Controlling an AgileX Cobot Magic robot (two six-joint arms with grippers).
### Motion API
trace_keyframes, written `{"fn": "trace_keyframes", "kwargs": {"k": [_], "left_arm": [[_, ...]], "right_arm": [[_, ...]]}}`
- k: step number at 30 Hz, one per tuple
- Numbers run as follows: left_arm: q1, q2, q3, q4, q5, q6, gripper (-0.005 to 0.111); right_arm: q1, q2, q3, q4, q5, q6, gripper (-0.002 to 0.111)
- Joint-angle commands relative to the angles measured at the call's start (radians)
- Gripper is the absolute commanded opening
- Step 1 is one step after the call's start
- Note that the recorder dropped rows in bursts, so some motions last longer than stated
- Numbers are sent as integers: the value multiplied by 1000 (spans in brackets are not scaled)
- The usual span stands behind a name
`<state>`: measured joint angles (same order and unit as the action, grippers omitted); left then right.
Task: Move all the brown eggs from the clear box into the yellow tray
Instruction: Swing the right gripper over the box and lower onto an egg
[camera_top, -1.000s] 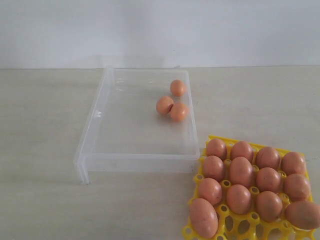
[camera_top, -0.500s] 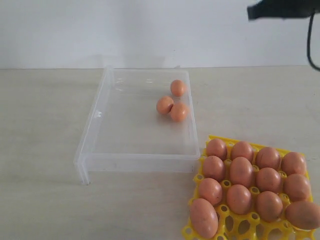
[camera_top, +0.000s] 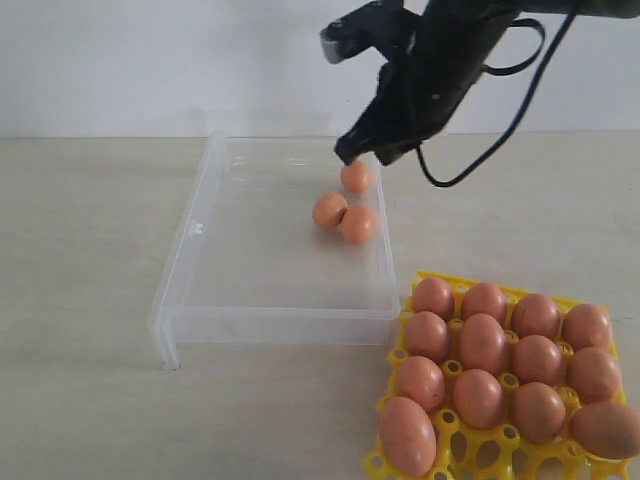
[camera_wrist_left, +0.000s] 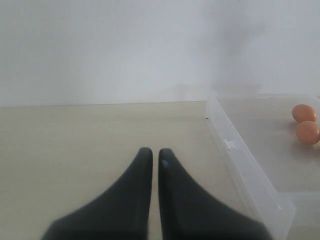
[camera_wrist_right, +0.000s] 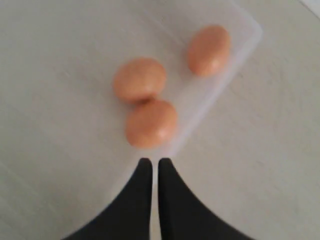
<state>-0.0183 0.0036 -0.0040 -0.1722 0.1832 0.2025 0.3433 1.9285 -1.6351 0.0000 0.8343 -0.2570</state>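
Checking hazards, largest item first. Table (camera_top: 80, 400): pale and smooth; anything dropped outside a container will prob. roll off. Box (camera_top: 190, 240): clear, low-walled, light-looking, with the tray (camera_top: 375, 463) just beside one near corner. A finger catching the wall nearest the eggs (camera_top: 329, 210) could shove the box into the tray and jolt the load. Tray: thirteen eggs seated as far as visible. Free cups appear to lie along the near edge, partly cut off by the frame, so a placement there must clear seated neighbours or it may knock one loose. R gripper (camera_top: 348, 154): hangs above the egg group, approx. over the box wall on the tray side, jaws fully closed, nothing held. Descending w/o opening first means the tips strike a shell, and the egg skids or cracks. L gripper (camera_wrist_left: 151, 152): over bare table off to the box's side, jaws closed to a hairline, empty; no hazard seen. Eggs left in box: three, grouped near that wall. Two touch each other, and the far egg (camera_top: 356, 176) sits near but apart. Pinching one of the touching pair will prob. push its mate, and the wall leaves little room for the outer finger. Shells are smooth and oval, so an off-centre grip may let one slip out.
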Motion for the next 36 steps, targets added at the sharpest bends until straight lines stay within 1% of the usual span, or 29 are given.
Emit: {"fn": "trace_keyframes", "kwargs": {"k": [1,2,4,6,9,11,12,17,21,29,31,36], "left_arm": [[-6,-4,4,2,-2,0,4],[-6,-4,4,2,-2,0,4],[-6,-4,4,2,-2,0,4],[-6,-4,4,2,-2,0,4],[-6,-4,4,2,-2,0,4],[-6,-4,4,2,-2,0,4],[-6,-4,4,2,-2,0,4],[-6,-4,4,2,-2,0,4],[-6,-4,4,2,-2,0,4],[-6,-4,4,2,-2,0,4],[-6,-4,4,2,-2,0,4],[-6,-4,4,2,-2,0,4]], "right_arm": [[33,49,-49,152,-108,-138,0],[43,57,-49,164,-127,-184,1],[59,77,-49,169,-162,-226,8],[65,109,-49,169,-198,-227,21],[68,158,-49,169,-243,-191,43],[68,193,-49,169,-282,-134,52],[68,208,-49,169,-306,-95,54],[66,256,-49,167,-422,74,54],[55,280,-53,165,-470,155,54],[-30,316,-53,167,-421,398,54],[-45,316,-53,171,-400,410,54],[-45,316,-53,184,-390,400,54]]}}
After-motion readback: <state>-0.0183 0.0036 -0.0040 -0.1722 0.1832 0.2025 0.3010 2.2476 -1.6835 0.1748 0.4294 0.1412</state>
